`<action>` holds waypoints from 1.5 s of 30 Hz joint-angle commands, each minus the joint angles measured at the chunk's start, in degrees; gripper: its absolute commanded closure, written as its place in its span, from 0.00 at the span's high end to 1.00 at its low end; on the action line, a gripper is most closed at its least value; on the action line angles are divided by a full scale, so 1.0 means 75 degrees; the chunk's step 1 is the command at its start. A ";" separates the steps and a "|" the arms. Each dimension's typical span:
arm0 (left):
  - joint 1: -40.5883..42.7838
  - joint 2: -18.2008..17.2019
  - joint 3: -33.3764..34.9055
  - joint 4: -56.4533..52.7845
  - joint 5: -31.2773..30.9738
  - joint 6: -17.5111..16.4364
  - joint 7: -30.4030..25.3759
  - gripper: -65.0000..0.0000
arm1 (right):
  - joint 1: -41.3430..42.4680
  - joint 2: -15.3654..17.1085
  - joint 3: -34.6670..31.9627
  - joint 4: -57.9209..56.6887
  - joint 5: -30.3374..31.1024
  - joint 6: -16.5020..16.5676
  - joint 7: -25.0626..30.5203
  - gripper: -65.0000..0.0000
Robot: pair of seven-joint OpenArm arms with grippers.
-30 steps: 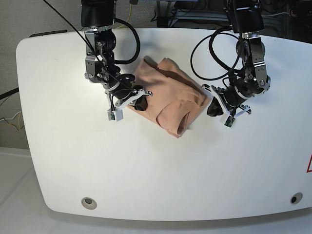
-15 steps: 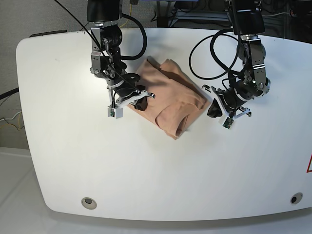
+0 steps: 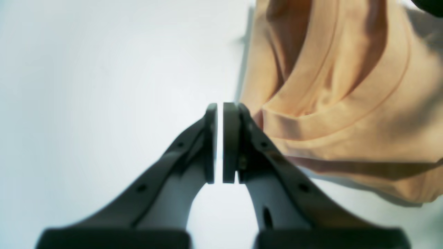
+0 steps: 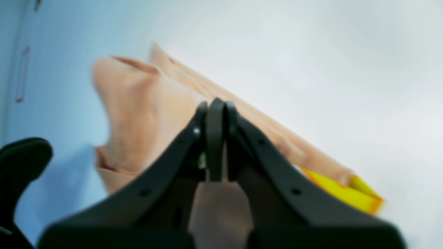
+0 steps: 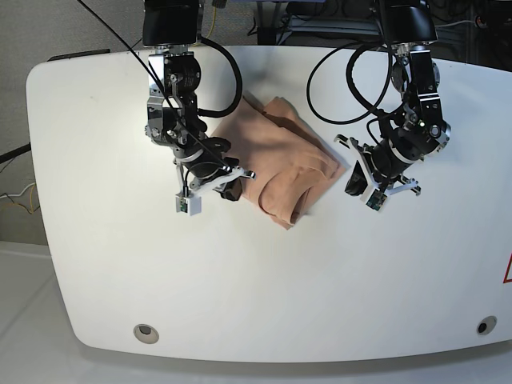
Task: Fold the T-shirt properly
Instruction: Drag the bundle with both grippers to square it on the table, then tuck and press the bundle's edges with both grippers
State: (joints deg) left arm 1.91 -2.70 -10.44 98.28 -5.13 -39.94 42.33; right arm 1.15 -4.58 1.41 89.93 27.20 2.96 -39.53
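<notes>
White tabletop [image 5: 240, 304] fills our base view, with the T-shirt [image 5: 280, 172] bundled at upper centre, long axis running upper left to lower right. Our right gripper [image 5: 230, 190] sits pinched together over its left edge, gripping nothing we can make out; our left gripper [image 3: 219, 145], nearly closed and empty, waits just right of it.

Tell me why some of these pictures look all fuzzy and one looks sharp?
Right wrist view: blurriest, the T-shirt and its yellow tag are soft smears because the camera sits very close. Left wrist view: the left gripper is soft and blurred, the cloth behind fairly crisp. Base view: sharp all over, bright white table, small dark shadows beside the shirt.
</notes>
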 commanded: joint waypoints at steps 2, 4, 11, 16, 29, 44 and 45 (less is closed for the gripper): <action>-0.0097 -0.0021 0.0003 0.0300 -0.0120 -0.0008 -0.0070 0.03 | 0.0263 -0.0040 -0.0170 0.0370 0.0118 0.0138 0.0013 0.00; -0.0085 -0.0021 0.0003 0.0347 -0.0120 -0.0008 -0.0070 0.03 | 0.0380 -0.0028 -0.0323 0.0452 0.0118 0.0162 -0.0045 0.00; 0.0161 0.0366 0.0436 0.0534 -0.0155 -0.0008 0.0235 0.03 | 0.0732 0.0253 -0.1050 0.0534 0.0118 0.0174 -0.0045 0.00; 0.0314 0.0858 0.0741 0.0663 -0.0143 -0.0008 0.0493 0.03 | 0.0990 0.0581 -0.1471 0.0510 0.0118 0.0174 -0.0045 0.00; 0.0630 0.1560 0.0847 0.0628 -0.0131 -0.0008 0.0657 0.03 | 0.1459 0.1027 -0.1589 0.0499 0.0118 0.0174 -0.0631 0.00; 0.0841 0.1560 0.0847 -0.0368 -0.0166 -0.0008 0.0446 0.03 | 0.1763 0.1226 -0.1600 0.0499 0.0118 0.0185 -0.0749 0.00; 0.0841 0.1560 0.0847 -0.0509 -0.0166 -0.0008 0.0340 0.03 | 0.1787 0.1226 -0.1600 0.0499 0.0118 0.0221 -0.0749 0.00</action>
State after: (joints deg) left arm 8.84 8.69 -4.23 95.24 -5.13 -39.90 47.11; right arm 12.84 4.51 -10.81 92.62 27.33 4.01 -46.33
